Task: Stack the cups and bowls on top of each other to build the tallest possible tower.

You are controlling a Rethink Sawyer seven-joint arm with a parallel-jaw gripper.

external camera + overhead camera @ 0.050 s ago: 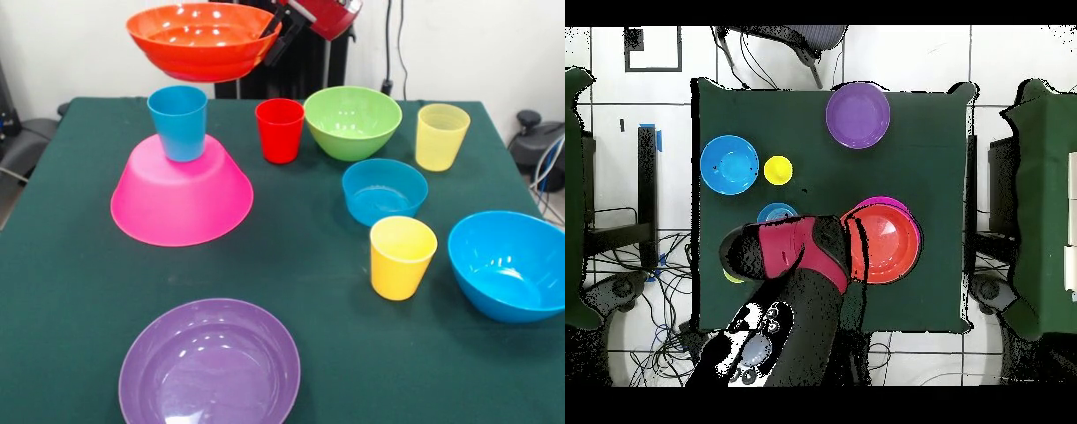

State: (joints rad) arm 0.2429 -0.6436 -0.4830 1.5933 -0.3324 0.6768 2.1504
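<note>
Orange bowl hanging right over the blue cup

The tool is clamped on the orange bowl's right rim; the blue cup on the upside-down pink bowl sits straight below, clear gap between.

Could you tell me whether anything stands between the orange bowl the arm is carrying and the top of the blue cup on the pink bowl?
Nothing visible does. The orange bowl, held at its rim by the gripper, hangs over the blue cup, which stands upright on the upturned pink bowl, with only open air between them.
</note>
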